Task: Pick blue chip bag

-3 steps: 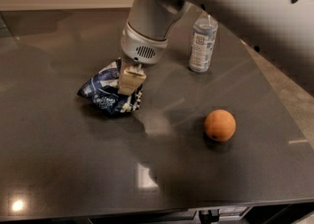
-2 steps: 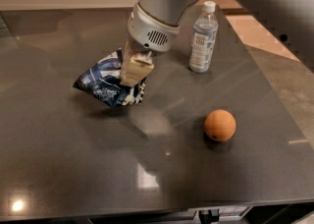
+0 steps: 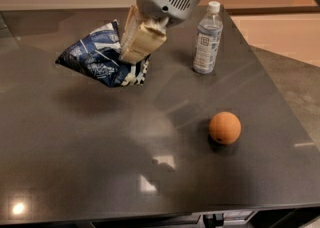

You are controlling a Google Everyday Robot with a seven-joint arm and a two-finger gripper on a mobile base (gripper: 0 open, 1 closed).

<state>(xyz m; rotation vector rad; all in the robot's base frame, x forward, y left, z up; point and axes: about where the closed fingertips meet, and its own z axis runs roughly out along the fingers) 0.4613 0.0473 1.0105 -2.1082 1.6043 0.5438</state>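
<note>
Gripping blue chip bag (image 3: 100, 63) at its right edge, my pincer (image 3: 139, 42) closed on it, bag hanging above surface (image 3: 75, 172) near bottle (image 3: 207, 39). I judge risk here: edge-only hold on slick foil, so bag may slip and drop.

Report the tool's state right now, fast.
Tool: shut on the blue chip bag, holding it above the table, left of the water bottle.

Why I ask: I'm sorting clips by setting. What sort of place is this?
Likely a kitchenette: dark counter, water bottle, blue chip bag held above its far left by the end effector.
</note>
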